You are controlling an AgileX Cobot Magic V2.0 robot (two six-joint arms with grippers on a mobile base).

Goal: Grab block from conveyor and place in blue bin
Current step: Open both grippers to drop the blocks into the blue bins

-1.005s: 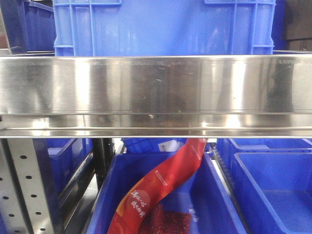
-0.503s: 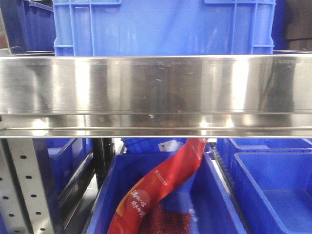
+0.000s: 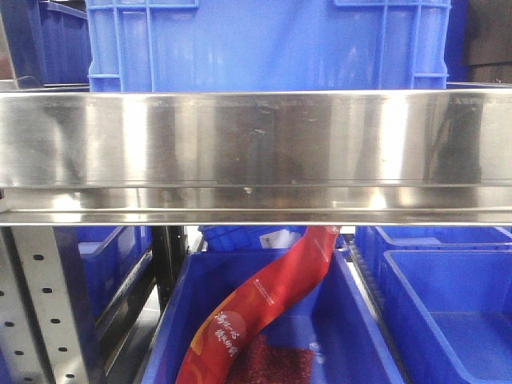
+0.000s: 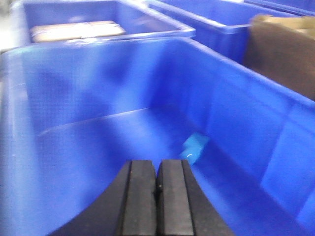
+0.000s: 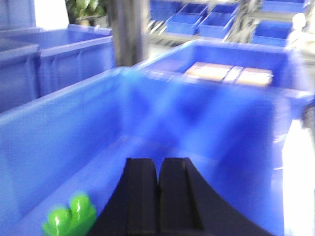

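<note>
Blue plastic fills both wrist views. The left gripper (image 4: 158,189) hangs over a deep blue bin (image 4: 256,108), its two black fingers pressed together with only a thin seam between them and nothing held. On the floor of that bin, near the right wall and just beyond the fingertips, lies a small light blue block (image 4: 195,146). Behind this bin stands another blue bin (image 4: 162,24) holding flat tan cardboard pieces (image 4: 76,30), and at the right edge a brown cardboard box (image 4: 283,54) stands beyond the bin wall.

The right gripper (image 5: 158,196) is likewise closed, fingers together and empty, above a second blue bin (image 5: 64,142). A bright green studded block (image 5: 71,216) rests on that bin's floor at the lower left, just beside the left finger. The view is blurred; farther back a blue bin (image 5: 275,59) carries pale flat cartons (image 5: 229,73).

The front view shows neither arm. A brushed stainless steel rail (image 3: 256,152) spans the frame, with a light blue crate (image 3: 268,44) above it. Below, a dark blue bin (image 3: 192,304) holds a long red packet with Chinese lettering (image 3: 264,308), leaning up toward the rail. A perforated metal post (image 3: 40,304) stands at lower left. The conveyor does not show in any view.
</note>
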